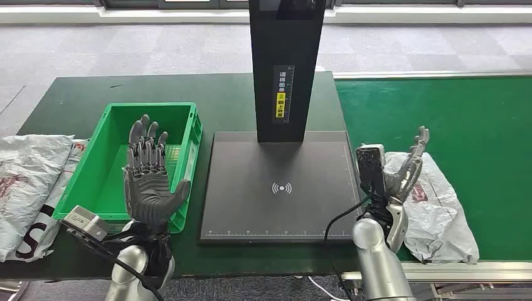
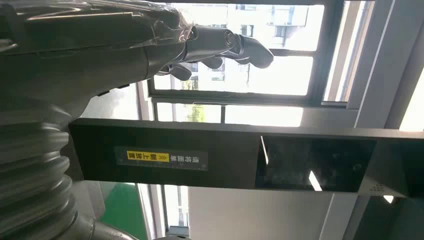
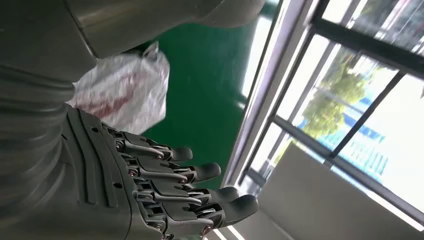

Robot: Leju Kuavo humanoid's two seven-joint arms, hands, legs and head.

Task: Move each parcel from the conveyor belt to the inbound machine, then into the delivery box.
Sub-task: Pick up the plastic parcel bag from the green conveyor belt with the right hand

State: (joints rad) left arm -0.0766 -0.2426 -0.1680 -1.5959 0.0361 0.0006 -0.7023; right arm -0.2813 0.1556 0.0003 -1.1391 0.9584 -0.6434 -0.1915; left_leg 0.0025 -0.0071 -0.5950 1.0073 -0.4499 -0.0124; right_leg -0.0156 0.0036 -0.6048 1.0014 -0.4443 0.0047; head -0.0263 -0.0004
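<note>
Parcels, spare [image 1: 28, 188]: crumpled white plastic bags with red and black print, heaped on the dark table well to the left of the left hand, beyond the crate's outer wall.

Crate [image 1: 188, 164]: green plastic, open top, sitting on the table [image 1: 75, 100]. The left hand is raised over its near part.

Left hand [image 1: 149, 182]: upright, palm facing the camera, fingers spread apart and pointing away from the robot, holding nothing. In the left wrist view the fingers [image 2: 240, 47] reach out against a bright window, empty.

Scanner machine [image 1: 281, 188]: flat black plate with a white wireless mark, between the two hands, just right of the crate. A black post [image 1: 287, 63] with a yellow and white label rises from its far edge.

Right hand [image 1: 404, 172]: raised at the right edge of the scanner plate, side-on, fingers parted and slightly curled, holding nothing. In the right wrist view the fingers [image 3: 200, 190] are apart and empty.

Parcel [image 1: 433, 207]: wrinkled white plastic bag with red print, lying on the green conveyor belt [image 1: 477, 125], directly beneath and to the right of the right hand; whether the fingers touch it cannot be told. The right wrist view shows it [image 3: 125, 92] behind the hand, on the green belt.
</note>
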